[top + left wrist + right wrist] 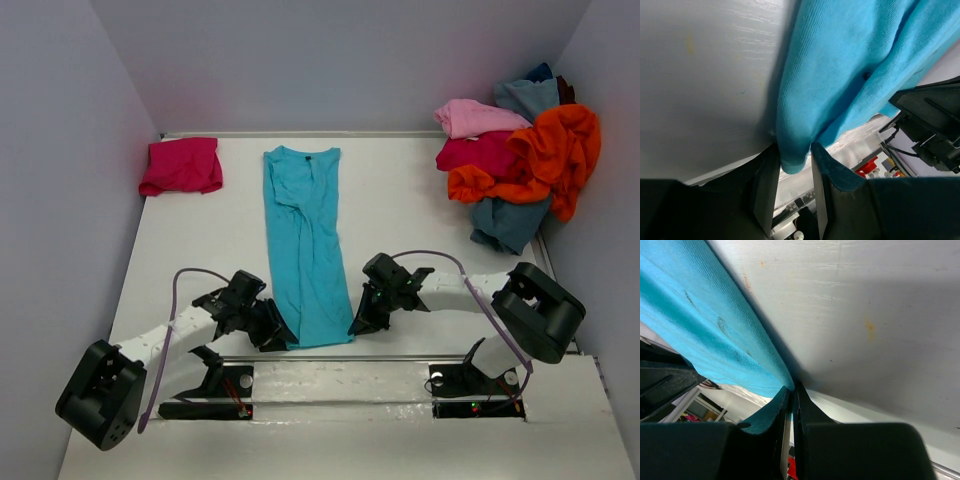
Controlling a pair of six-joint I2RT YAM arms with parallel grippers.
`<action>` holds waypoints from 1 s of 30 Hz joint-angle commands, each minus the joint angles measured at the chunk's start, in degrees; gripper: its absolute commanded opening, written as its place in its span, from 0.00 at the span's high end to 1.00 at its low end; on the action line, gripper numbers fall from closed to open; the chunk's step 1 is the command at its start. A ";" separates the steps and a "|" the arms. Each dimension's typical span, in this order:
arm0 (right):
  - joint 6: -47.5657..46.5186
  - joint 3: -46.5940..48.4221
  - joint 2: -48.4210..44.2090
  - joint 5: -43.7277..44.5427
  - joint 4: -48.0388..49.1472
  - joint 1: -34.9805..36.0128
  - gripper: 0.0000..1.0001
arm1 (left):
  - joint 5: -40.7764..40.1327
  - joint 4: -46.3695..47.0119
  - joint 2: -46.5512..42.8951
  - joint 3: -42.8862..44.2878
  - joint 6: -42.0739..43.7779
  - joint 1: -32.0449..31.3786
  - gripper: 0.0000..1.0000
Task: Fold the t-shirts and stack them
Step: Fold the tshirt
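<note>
Jaws of right gripper clamp, and those of left gripper (pixel 275 335) are closing on, a near hem corner of the narrow turquoise cloth t-shirt (pixel 305 240), which lies lengthwise on the white table (pixel 420 210). Judged step: the crosswise fold. Both corners need carrying evenly towards the collar.

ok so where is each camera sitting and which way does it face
Top external: above and behind the robot, looking down on the table; left arm and right arm show, left gripper and right gripper at the turquoise t-shirt's near corners.
Left wrist: on that wrist, looking along its fingers, closing on the shirt's bunched corner; table behind.
Right wrist: on that wrist, looking along its fingers, pinched shut on the shirt's edge; table behind.
Shared: all three show the turquoise t-shirt and table.
</note>
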 commanded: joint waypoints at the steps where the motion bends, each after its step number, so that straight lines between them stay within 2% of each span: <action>1: -0.97 -0.06 -1.33 2.05 -2.33 -0.50 0.91 | -5.64 -2.32 1.24 -1.18 2.79 -0.31 0.56; 8: -0.71 -0.59 -1.86 2.14 -2.06 -1.03 0.93 | -5.29 -2.76 0.97 -1.62 2.70 -0.31 0.60; 19: -0.44 -0.77 -1.77 1.96 -1.89 -1.03 0.93 | -4.85 -2.67 1.41 -1.62 3.05 -0.31 0.70; 23: -0.70 -0.42 -1.42 1.79 -1.89 -1.56 0.93 | -4.93 -3.02 0.88 -1.36 2.96 -0.31 0.77; 27: -1.76 1.16 -0.11 1.79 -2.85 -1.56 0.93 | -4.93 -2.94 0.62 -1.62 2.70 -0.31 0.94; 30: -2.02 1.61 0.07 1.97 -2.94 -1.56 0.93 | -5.02 -3.02 0.88 -1.62 2.70 -0.31 0.94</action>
